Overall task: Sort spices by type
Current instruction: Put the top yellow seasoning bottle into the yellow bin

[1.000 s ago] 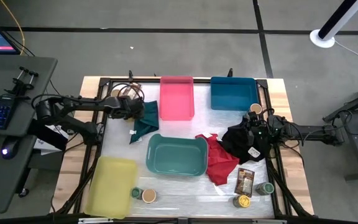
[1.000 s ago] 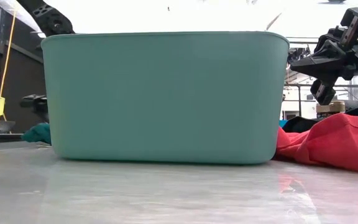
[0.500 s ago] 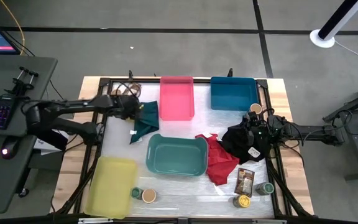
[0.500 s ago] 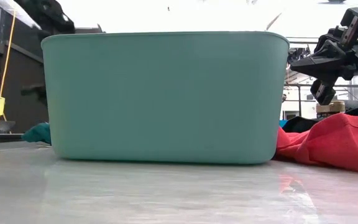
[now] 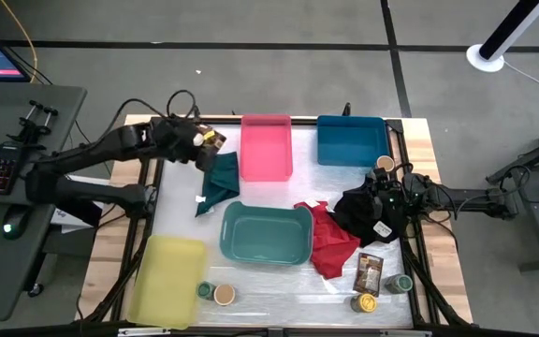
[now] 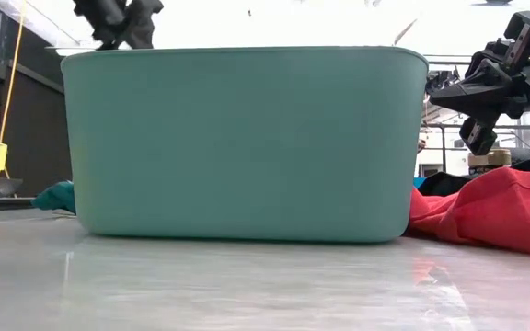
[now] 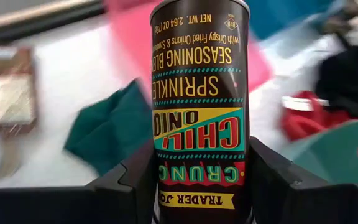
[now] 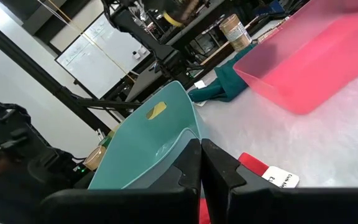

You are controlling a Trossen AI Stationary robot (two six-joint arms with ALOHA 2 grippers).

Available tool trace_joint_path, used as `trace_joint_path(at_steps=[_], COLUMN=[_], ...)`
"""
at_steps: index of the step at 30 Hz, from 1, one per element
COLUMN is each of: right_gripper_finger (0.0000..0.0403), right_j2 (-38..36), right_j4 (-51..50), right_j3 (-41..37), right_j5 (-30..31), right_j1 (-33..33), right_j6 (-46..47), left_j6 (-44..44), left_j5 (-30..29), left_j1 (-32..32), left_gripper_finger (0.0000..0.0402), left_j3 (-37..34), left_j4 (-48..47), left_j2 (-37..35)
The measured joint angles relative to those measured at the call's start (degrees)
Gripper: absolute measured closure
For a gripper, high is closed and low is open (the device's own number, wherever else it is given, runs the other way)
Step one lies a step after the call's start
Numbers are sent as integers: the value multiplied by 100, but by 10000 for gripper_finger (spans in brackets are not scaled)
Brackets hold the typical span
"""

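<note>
The left gripper [image 7: 201, 186] is clamping its jaws on a tall seasoning jar [image 7: 199, 93], carrying it beside the pink bin [image 5: 267, 147], presumably for sorting. The jar's long axis is running crosswise to the way the jaws point. Farther off, the right gripper [image 8: 201, 163], jaws together, is waiting over the black cloth [image 5: 371, 215].

Pink bin [image 5: 267, 147], blue bin [image 5: 351, 139] (side by side), teal bin [image 5: 265, 234], yellow bin [image 5: 167, 280].
</note>
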Motion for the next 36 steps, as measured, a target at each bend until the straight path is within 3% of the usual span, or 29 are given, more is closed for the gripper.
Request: trace_joint_path(at_steps=[8, 14, 17, 21, 24, 28, 30, 36], right_gripper_finger=[402, 402, 402, 402, 402, 402, 402, 402], right_j2=[0, 0, 4, 1, 129, 781, 1308, 3372], right_j4=[2, 14, 389, 1126, 1786, 3965, 4359, 2877], right_j3=[0, 1, -2, -2, -2, 52, 365, 2217], right_j5=[0, 87, 957, 2687, 3470, 3075, 2899, 2883], right_j1=[0, 0, 0, -1, -12, -93, -98, -125], right_j6=[2, -65, 560, 2218, 2564, 1841, 1389, 744], left_j6=[551, 685, 690, 860, 1109, 1361, 1567, 1981], left_j5=[342, 1387, 1872, 1909, 1908, 1877, 1874, 1842], left_j1=[-502, -604, -604, -605, -604, -604, -604, -539], left_gripper_finger=[239, 238, 237, 237, 237, 236, 236, 236], left_j3=[698, 1090, 1266, 1394, 1428, 1428, 1428, 1426], left_j4=[701, 1607, 1782, 1775, 1781, 1746, 1768, 2181], left_j2=[957, 1604, 1689, 1613, 1519, 1509, 1541, 1728])
